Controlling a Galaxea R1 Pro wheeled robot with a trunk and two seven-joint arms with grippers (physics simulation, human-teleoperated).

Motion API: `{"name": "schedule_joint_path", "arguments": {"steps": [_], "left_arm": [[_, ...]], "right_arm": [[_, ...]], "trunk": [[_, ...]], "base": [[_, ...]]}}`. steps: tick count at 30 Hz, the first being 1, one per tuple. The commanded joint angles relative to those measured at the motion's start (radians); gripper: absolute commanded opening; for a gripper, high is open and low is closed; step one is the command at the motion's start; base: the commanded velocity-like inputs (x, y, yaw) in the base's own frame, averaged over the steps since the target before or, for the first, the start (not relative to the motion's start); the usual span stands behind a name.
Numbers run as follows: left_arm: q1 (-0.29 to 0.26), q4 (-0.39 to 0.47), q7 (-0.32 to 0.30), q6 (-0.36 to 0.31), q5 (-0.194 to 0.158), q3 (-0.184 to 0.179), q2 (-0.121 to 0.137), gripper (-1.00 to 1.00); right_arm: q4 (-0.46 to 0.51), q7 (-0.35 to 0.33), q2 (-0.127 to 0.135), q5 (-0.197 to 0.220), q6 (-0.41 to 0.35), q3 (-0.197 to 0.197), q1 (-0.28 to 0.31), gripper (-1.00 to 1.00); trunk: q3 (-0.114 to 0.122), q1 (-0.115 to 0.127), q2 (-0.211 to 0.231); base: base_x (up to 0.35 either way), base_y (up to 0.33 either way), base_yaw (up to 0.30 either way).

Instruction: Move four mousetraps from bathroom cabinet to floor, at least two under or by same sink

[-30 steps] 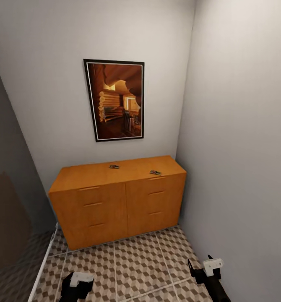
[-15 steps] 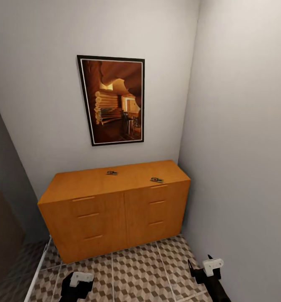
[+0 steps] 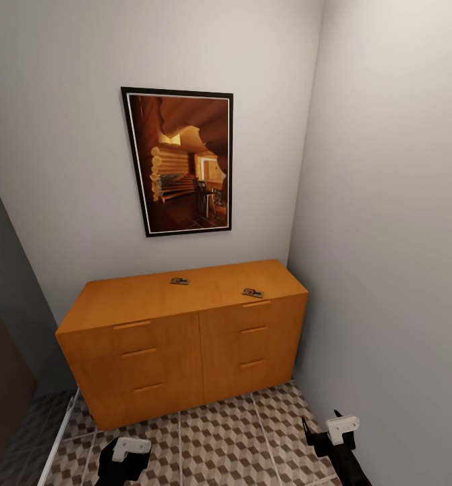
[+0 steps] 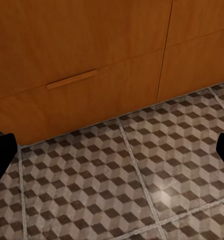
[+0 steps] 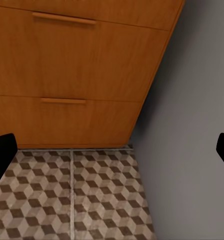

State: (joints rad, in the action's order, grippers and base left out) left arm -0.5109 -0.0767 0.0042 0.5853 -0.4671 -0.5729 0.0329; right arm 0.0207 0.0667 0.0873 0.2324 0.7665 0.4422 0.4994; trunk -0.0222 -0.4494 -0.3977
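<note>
The orange-brown cabinet (image 3: 185,337) stands against the back wall, its drawer fronts shut. Two mousetraps lie on its flat top, one near the middle back (image 3: 179,281) and one towards the right front edge (image 3: 252,292). The other mousetraps and the sink are out of view. The cube-patterned bathroom floor (image 3: 219,439) stretches from the cabinet's foot towards me. My left gripper (image 3: 123,460) and right gripper (image 3: 334,435) hang low over the tiles, well short of the cabinet. Both are open and hold nothing, with dark fingertips (image 4: 1,152) (image 5: 2,150) wide apart.
A grey wall (image 3: 388,236) runs close along the right, meeting the cabinet's right end. A framed picture (image 3: 182,162) hangs above the cabinet. A dark brown panel (image 3: 3,378) and a pale floor strip (image 3: 59,432) lie at the left.
The head view has drawn nearer to the cabinet and shifted, so the cabinet looks larger and wider. The mousetraps lie as before, and both grippers keep their pose.
</note>
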Motion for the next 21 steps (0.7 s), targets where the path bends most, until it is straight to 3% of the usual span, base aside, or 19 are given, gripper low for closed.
{"name": "schedule_joint_path", "arguments": {"steps": [1,21], "left_arm": [[-0.001,-0.003,0.000,0.005,-0.005,-0.008,-0.001,1.00],[-0.001,-0.003,0.001,0.004,-0.005,-0.008,-0.001,1.00]], "right_arm": [[0.000,0.007,0.000,0.002,0.001,0.009,0.001,1.00],[0.000,0.007,0.000,0.002,0.000,0.009,0.001,1.00]], "trunk": [[-0.002,-0.001,-0.002],[-0.002,-0.001,-0.002]], "base": [[0.002,0.000,0.000],[0.000,0.000,0.000]]}}
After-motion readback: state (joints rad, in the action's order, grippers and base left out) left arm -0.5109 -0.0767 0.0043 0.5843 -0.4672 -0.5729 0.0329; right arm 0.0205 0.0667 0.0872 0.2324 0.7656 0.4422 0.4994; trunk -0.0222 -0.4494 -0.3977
